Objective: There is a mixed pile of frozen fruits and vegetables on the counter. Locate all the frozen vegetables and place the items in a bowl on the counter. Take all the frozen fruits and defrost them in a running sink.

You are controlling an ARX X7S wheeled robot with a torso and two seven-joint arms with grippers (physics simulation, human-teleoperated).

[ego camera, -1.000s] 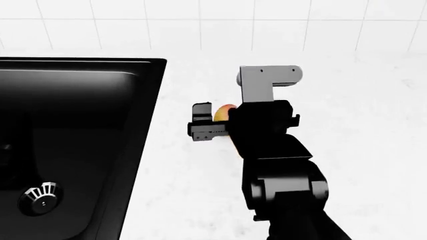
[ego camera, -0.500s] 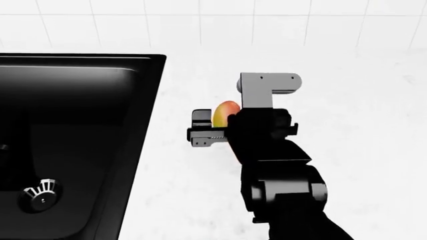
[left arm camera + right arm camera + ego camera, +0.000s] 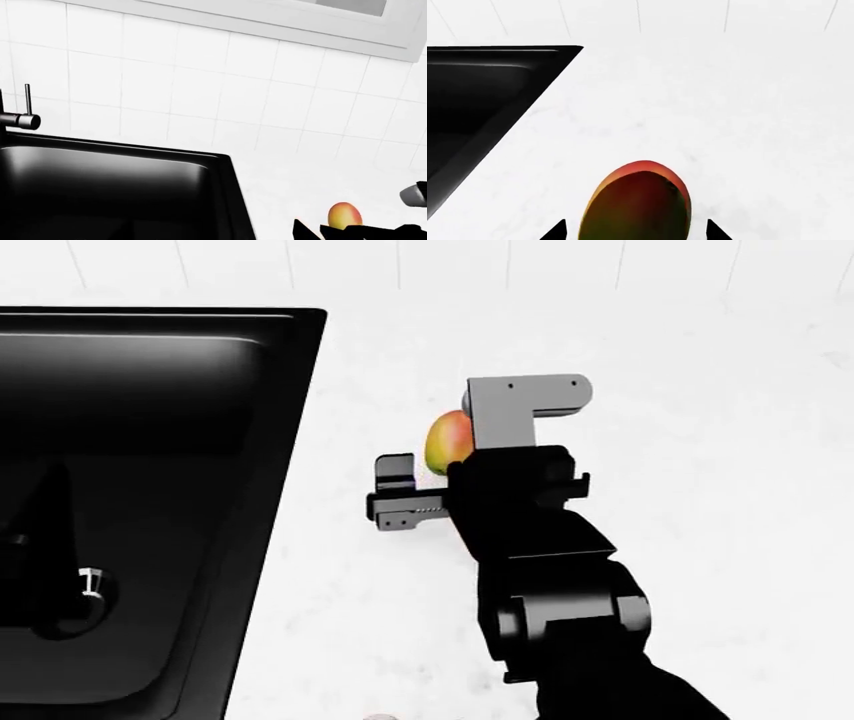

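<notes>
Carrying the mango (image 3: 449, 441) is the step in hand, as I judge it: the small yellow-to-red fruit sits between the tips of my right gripper (image 3: 635, 231), whose two dark points flank it closely on either side in the right wrist view, so I read my jaws as pinching it. From the head view it shows just past my wrist, above the white counter (image 3: 721, 440), to the right of the sink (image 3: 147, 490); whether it is lifted clear or grazing the stone I cannot tell. The left wrist view catches the same fruit (image 3: 344, 215) beside the basin's rim, with the faucet's (image 3: 19, 120) thin lever at the far side.

To do this well I should keep the squeeze steady, since an egg-shaped, frozen thing will likely want to squirt out of flat pads. I would raise it enough to clear the sink's edge, travel left without tilting my wrist, and let go low inside the basin, near the drain strainer (image 3: 88, 584), so it does not bounce. My left gripper shows over the sink, its fingertips at the bottom of the left wrist view.
</notes>
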